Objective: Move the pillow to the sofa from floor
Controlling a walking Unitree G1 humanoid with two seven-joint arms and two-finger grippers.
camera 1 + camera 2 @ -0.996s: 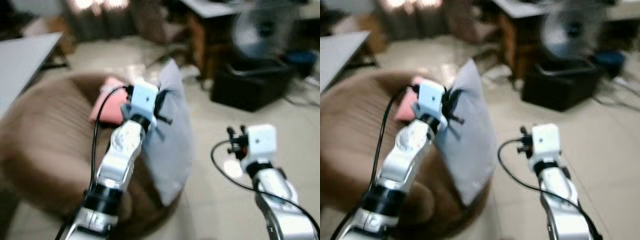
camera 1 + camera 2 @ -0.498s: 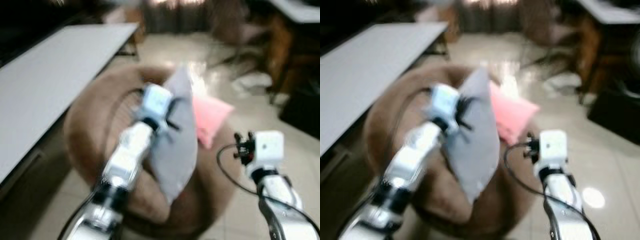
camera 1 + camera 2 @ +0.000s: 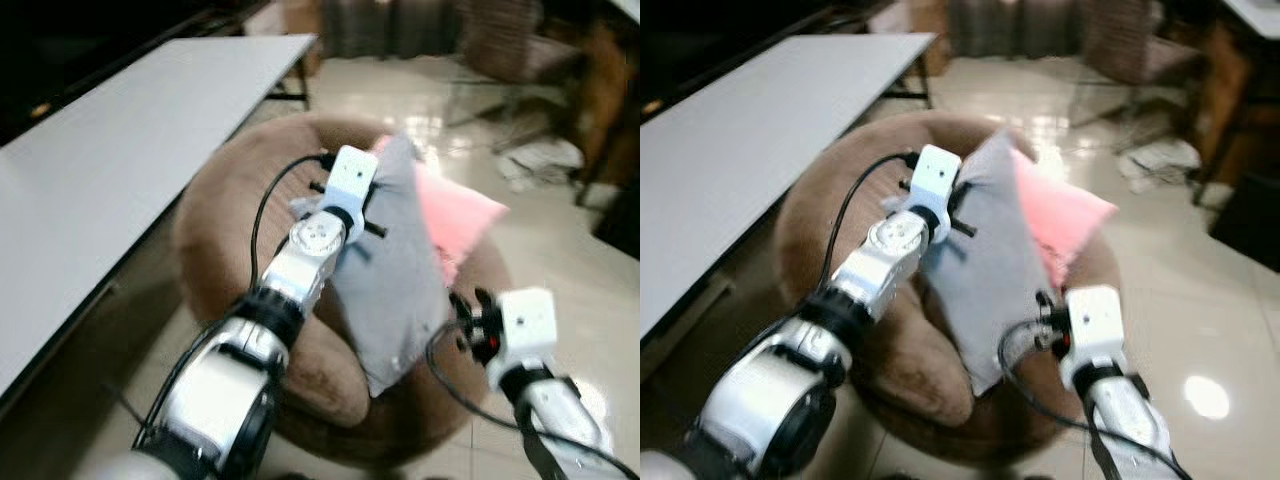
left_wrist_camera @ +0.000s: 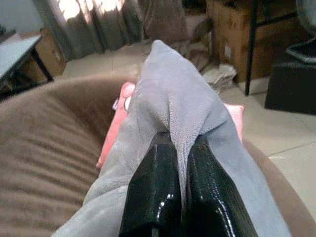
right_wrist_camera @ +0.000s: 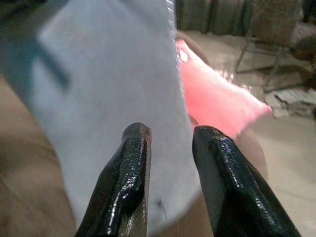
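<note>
Overhead, left claw [image 4: 180, 163] pinching grey pillow [image 3: 395, 270] above brown sofa [image 3: 225, 215].

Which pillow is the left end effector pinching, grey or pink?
The grey pillow: the left end effector is clamped on a fold of it. The pink pillow lies untouched on the brown sofa behind.

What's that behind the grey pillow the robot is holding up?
A pink pillow lies on the round brown sofa behind the grey pillow, which covers its near part.
</note>
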